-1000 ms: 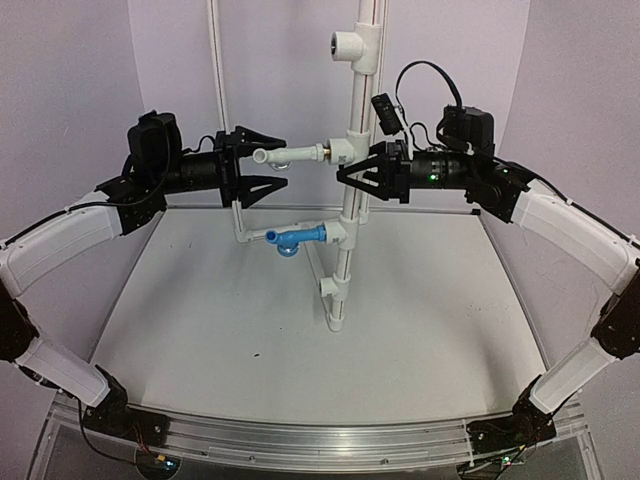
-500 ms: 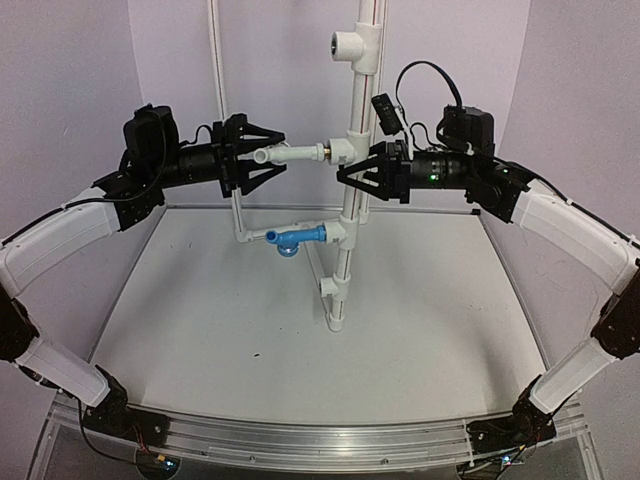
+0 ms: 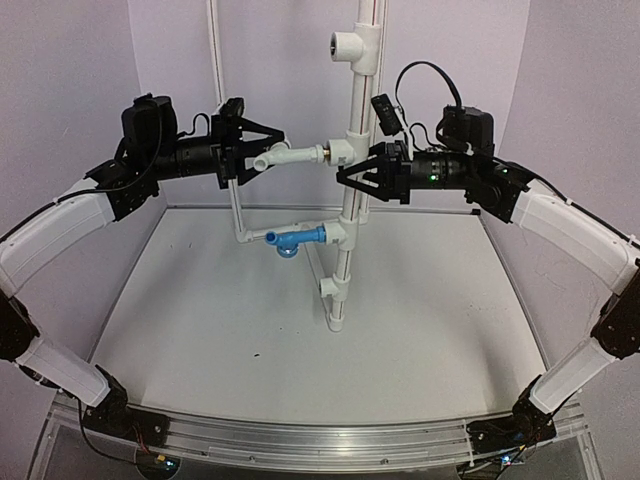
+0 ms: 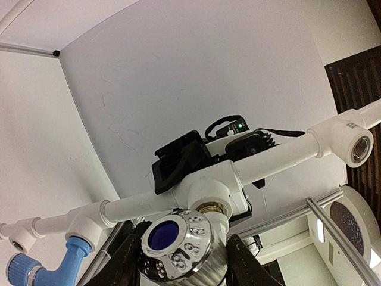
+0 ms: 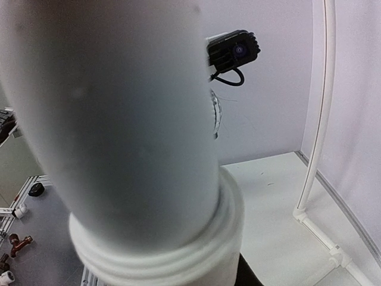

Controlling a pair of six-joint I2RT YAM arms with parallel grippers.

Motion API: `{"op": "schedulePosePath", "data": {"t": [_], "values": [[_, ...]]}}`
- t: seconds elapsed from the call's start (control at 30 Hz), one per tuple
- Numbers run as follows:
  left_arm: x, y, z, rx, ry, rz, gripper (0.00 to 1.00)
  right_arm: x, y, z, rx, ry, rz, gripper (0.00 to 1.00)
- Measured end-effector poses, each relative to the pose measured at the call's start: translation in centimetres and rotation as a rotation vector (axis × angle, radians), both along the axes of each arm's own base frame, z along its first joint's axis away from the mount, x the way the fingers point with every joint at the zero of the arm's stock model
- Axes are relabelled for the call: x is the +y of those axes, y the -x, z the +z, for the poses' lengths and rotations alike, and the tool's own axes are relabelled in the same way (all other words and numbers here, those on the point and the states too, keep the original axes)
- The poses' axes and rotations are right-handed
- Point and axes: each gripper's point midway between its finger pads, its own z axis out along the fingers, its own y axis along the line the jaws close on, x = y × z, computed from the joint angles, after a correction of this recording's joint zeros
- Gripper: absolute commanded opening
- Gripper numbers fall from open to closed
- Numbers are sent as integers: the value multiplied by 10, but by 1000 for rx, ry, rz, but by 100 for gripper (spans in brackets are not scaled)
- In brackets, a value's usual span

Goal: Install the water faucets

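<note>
My left jaws sit astride the free end of the white faucet [image 3: 288, 154], one jaw on each side and close against it; I cannot tell whether they actually pinch it. The faucet's long axis lies level and runs straight away from these jaws to a brass thread seated in a tee fitting [image 3: 343, 150] on the upright pipe [image 3: 344, 262]. Its round mouth is at the end nearest my left jaws. In my left wrist view a chrome cap with a blue centre [image 4: 177, 245] faces me between the jaws. My right jaws are closed on the upright pipe just below that tee, coming from the opposite side, and the pipe fills about half of my right wrist view. So the pipe and tee stand between my two sets of jaws. Below my left jaws the blue faucet [image 3: 300, 238] also lies level, parallel to the white one, its stem in a lower fitting and its mouth pointing away from the pipe. Above my right jaws a small black camera [image 3: 384, 110] hangs by the pipe, and higher up is another tee [image 3: 350, 45]. A thin white tube [image 3: 213, 60] rises behind my left jaws, over the worktop [image 3: 250, 330].
</note>
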Motion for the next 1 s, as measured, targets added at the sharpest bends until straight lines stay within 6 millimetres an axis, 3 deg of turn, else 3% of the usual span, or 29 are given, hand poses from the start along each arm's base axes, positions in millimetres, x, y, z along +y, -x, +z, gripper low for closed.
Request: {"op": "schedulePosePath", "data": {"t": [0.43, 0.73, 1.0], "values": [[2, 3, 9, -222, -58, 12, 24, 1, 2, 0, 3, -4, 15, 0], [6, 9, 20, -563, -136, 29, 26, 4, 4, 0, 1, -8, 33, 0], [11, 23, 29, -977, -199, 35, 28, 8, 8, -1, -5, -11, 52, 0]]}}
